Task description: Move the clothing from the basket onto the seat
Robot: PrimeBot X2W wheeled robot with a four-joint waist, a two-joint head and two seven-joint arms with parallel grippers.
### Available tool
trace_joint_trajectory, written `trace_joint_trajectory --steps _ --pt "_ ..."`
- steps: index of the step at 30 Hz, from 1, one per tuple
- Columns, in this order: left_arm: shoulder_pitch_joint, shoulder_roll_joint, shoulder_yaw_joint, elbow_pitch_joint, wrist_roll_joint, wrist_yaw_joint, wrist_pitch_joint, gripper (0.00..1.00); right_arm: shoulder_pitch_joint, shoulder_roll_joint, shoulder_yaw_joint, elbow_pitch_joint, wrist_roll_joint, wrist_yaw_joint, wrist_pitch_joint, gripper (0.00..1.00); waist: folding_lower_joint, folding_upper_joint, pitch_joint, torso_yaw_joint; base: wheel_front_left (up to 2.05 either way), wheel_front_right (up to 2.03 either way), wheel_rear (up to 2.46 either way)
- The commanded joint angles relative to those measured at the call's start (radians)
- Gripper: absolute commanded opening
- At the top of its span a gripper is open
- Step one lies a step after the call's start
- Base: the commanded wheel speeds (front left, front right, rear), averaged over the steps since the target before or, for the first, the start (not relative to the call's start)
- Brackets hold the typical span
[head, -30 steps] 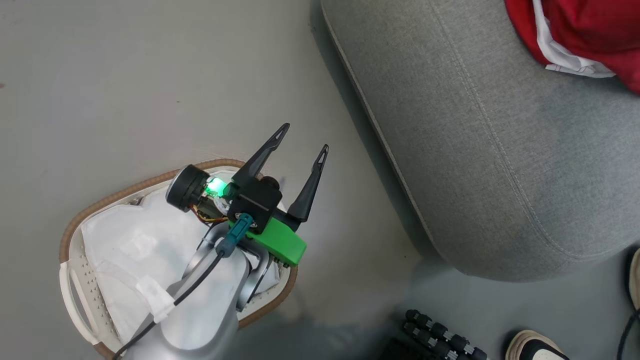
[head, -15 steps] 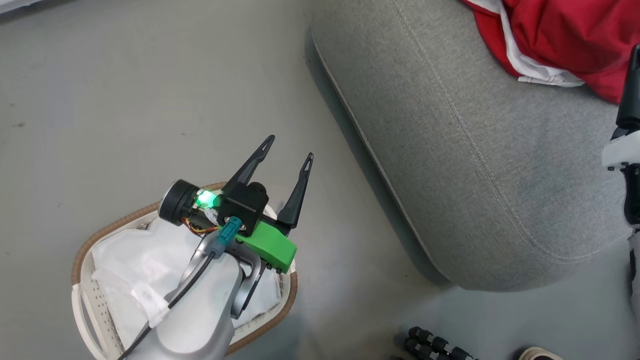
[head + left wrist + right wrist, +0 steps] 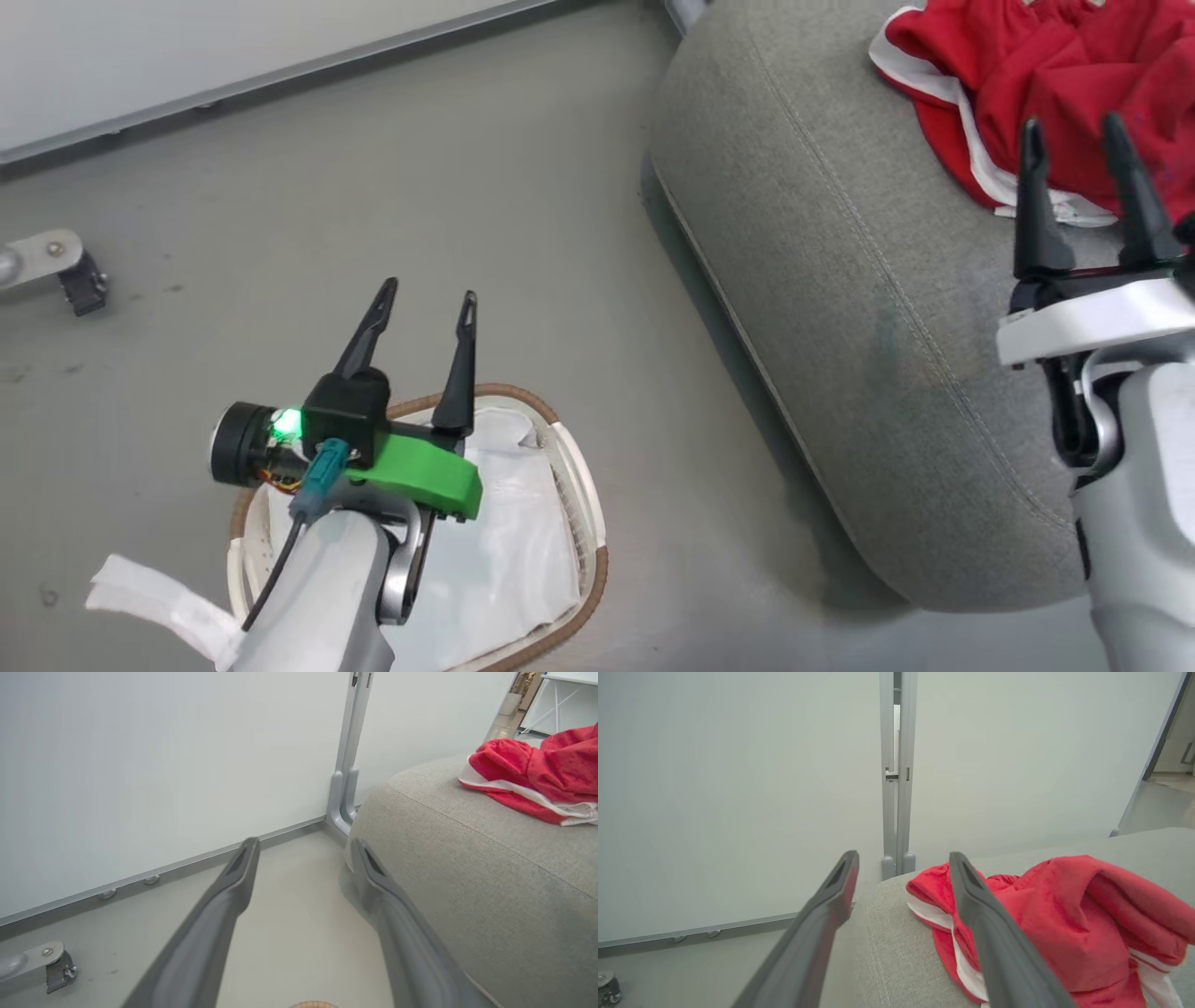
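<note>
- Bright red fabric clothing with white trim (image 3: 1046,84) lies heaped on the large grey woven-fabric seat (image 3: 887,373).
- Oval white lattice basket with a brown rim (image 3: 581,476) holds its white fabric liner (image 3: 504,560); it looks emptied.
- Left gripper (image 3: 429,289) hangs above the basket, right gripper (image 3: 1071,121) above the seat; both jaws apart, empty.
- Judged: transfer done.

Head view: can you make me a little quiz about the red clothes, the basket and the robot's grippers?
1. True or false: the red clothing lies on the seat.
2. What shows inside the basket? A) red clothing B) its white liner C) a ball
3. Fill in: the left gripper and the right gripper are both ____, holding nothing.

Key: 1 true; 2 B; 3 open.
</note>
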Motion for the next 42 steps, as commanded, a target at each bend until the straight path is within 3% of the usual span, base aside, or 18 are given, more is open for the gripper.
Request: trace_joint_trajectory --steps 1,9,16,26,36,37,42 --pt "0.027 0.004 0.020 -0.010 0.008 0.009 0.000 1.00 0.026 0.012 0.009 -0.002 0.001 -0.001 -0.002 1.00 0.0001 0.0000 -0.067 0.067 0.00 0.00 0.00" --pt "0.140 -0.002 0.146 -0.031 0.032 0.024 0.000 1.00 0.118 0.048 0.089 0.010 -0.018 -0.001 -0.002 1.00 0.0001 0.0000 -0.157 0.158 0.00 0.00 0.00" --pt "0.240 -0.014 0.265 -0.035 0.058 0.046 0.000 1.00 0.209 0.071 0.094 0.028 -0.027 -0.001 -0.002 1.00 0.0001 0.0000 -0.215 0.192 0.00 0.00 0.00" --pt "0.375 -0.050 0.374 -0.032 0.064 0.011 0.000 1.00 0.335 0.099 0.076 0.044 -0.043 -0.001 -0.002 1.00 0.0001 0.0000 -0.294 0.227 0.00 0.00 0.00" --pt "0.440 -0.064 0.416 -0.043 0.065 -0.037 0.000 1.00 0.387 0.111 0.073 0.055 -0.052 -0.001 -0.002 1.00 0.0001 0.0000 -0.317 0.240 0.00 0.00 0.00" --pt "0.442 -0.064 0.417 -0.043 0.062 -0.044 0.000 0.00 0.385 0.111 0.073 0.056 -0.052 -0.001 -0.002 0.00 0.0001 0.0000 -0.318 0.242 0.00 0.00 0.00" --pt "0.422 -0.069 0.423 -0.009 0.034 -0.044 0.012 0.00 0.382 0.118 0.070 0.080 -0.017 0.000 0.010 0.00 0.0001 0.0000 -0.318 0.242 0.00 0.00 0.00"
